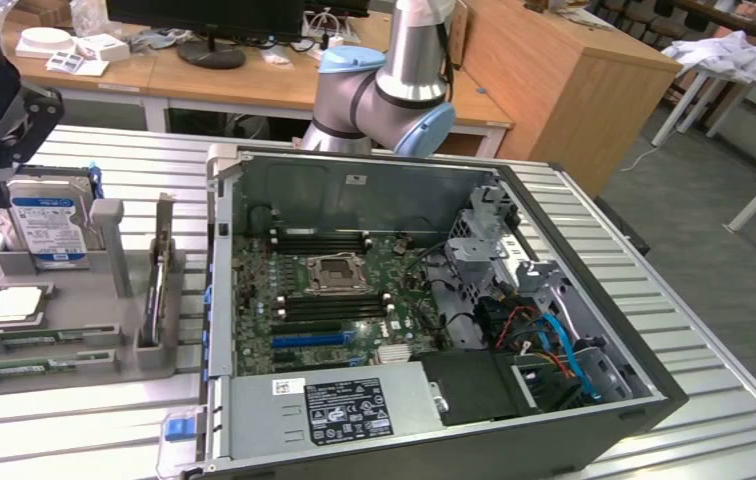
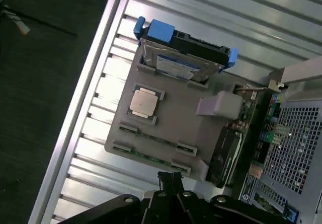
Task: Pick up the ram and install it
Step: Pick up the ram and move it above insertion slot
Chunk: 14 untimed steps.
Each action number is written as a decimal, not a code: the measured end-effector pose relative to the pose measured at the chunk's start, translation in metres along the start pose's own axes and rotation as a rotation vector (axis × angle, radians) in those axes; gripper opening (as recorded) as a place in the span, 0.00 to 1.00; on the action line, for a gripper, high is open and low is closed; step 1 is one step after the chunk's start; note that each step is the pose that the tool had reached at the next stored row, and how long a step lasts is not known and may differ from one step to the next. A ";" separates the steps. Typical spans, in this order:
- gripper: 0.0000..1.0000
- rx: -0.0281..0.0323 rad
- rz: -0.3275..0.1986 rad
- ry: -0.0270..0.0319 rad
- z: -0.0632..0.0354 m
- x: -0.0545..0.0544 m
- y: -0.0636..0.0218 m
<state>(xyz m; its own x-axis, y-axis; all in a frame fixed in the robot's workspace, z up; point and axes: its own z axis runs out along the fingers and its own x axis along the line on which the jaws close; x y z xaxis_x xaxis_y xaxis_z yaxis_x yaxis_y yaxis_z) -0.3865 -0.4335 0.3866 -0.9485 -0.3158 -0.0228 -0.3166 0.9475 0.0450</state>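
Ram (image 1: 34,340) lying flat in slot along near edge of grey tray (image 1: 85,310), at exterior view's left. Second green stick (image 1: 11,367) lying just farther back, parallel. Processor chip (image 1: 15,303) sitting just behind them. Hard drive (image 1: 47,225) standing upright at tray's far end. Gripper (image 2: 170,179) hanging above tray (fingers pressed together, gripping nothing), apart from ram. Open computer case (image 1: 418,160) lying at exterior view's right of tray, motherboard (image 1: 338,290) showing. Arm base (image 1: 385,90) rising beyond case.
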 end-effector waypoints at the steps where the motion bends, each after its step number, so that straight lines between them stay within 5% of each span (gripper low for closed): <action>1: 0.11 -0.0004 -0.018 0.0008 0.0000 0.000 0.0000; 14: 0.11 -0.0058 -0.254 0.0115 0.0005 0.000 0.0000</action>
<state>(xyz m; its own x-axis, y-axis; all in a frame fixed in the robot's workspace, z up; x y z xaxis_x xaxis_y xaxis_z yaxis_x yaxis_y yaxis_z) -0.3865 -0.4335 0.3861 -0.8385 -0.5445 -0.0228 -0.5449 0.8373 0.0450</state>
